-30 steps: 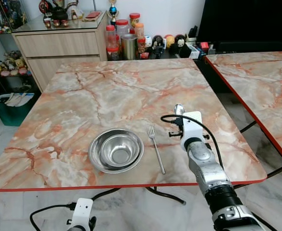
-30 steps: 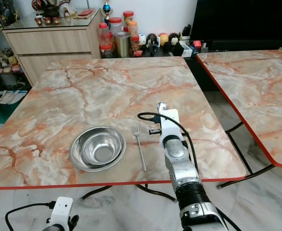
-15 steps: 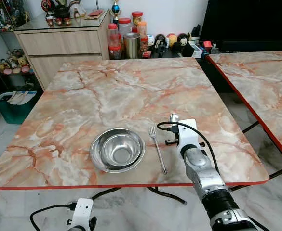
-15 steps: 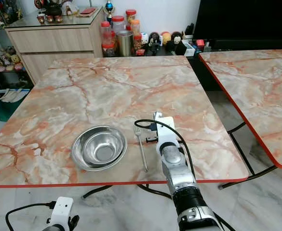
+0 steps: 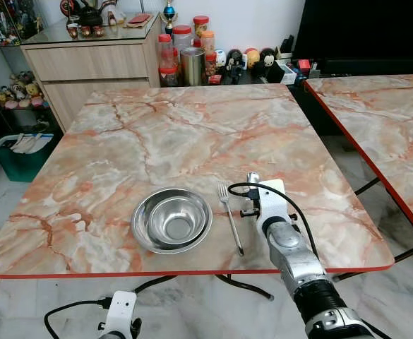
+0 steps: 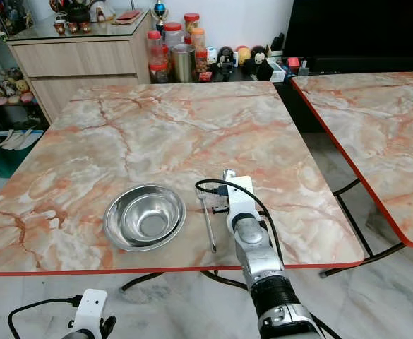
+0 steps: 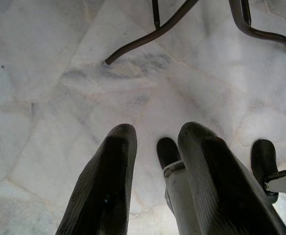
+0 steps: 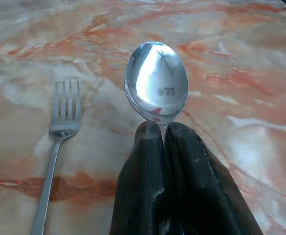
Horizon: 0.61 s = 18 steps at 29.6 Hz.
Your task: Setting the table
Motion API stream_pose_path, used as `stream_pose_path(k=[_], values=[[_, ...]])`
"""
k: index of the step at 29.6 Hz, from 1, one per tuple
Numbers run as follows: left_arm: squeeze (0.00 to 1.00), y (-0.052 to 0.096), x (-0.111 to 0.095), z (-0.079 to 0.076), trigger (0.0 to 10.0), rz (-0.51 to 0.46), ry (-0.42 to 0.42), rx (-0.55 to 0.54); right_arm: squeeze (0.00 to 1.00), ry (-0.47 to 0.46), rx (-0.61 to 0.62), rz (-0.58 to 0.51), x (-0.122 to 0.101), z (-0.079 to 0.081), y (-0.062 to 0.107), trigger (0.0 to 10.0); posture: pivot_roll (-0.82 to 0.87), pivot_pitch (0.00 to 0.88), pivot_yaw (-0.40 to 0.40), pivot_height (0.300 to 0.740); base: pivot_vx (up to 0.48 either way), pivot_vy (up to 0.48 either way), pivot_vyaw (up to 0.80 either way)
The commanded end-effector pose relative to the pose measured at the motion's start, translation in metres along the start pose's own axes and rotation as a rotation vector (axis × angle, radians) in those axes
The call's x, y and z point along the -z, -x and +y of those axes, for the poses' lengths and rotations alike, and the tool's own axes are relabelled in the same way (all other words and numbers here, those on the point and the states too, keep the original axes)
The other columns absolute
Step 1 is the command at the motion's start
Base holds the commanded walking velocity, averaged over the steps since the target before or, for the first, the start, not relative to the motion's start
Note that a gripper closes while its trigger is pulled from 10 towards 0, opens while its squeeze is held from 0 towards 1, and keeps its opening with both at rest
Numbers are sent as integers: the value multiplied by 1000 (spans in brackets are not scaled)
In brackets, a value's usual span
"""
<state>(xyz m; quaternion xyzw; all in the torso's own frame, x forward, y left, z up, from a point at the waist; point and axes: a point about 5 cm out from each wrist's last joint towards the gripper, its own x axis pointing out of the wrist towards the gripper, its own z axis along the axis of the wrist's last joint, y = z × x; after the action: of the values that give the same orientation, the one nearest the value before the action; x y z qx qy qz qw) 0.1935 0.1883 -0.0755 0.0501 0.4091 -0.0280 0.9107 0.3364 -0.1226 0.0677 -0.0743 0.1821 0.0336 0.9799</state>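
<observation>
Since a second ago our right gripper [image 8: 163, 128] has drawn back beside the slim steel fork [image 8: 59, 132]. It pinches a glossy oval spoon [image 8: 156, 81] over veined orange marble table [image 5: 157, 134]; round metal bowl [image 5: 171, 220] sits left.

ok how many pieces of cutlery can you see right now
2: a fork lying on the table right of the bowl, and a spoon held in the right gripper beside it.
</observation>
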Motion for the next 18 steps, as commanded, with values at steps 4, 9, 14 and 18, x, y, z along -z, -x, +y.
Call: stream_pose_path(k=[4,9,14,18], values=[[0,1,4,4,10000,26,-8,-5,0,3,-13,6,4,5,0,10000,-16,0,18,736,0,0,0],[0,1,4,4,10000,27,-8,-6,0,2,-14,13,9,6,0,10000,-13,0,18,736,0,0,0],[0,1,5,4,10000,30,-10,-6,0,-1,-15,9,9,7,0,10000,-16,0,21,736,0,0,0],[0,1,5,5,10000,32,-13,-6,0,-2,-13,10,11,6,0,10000,-16,0,20,736,0,0,0]])
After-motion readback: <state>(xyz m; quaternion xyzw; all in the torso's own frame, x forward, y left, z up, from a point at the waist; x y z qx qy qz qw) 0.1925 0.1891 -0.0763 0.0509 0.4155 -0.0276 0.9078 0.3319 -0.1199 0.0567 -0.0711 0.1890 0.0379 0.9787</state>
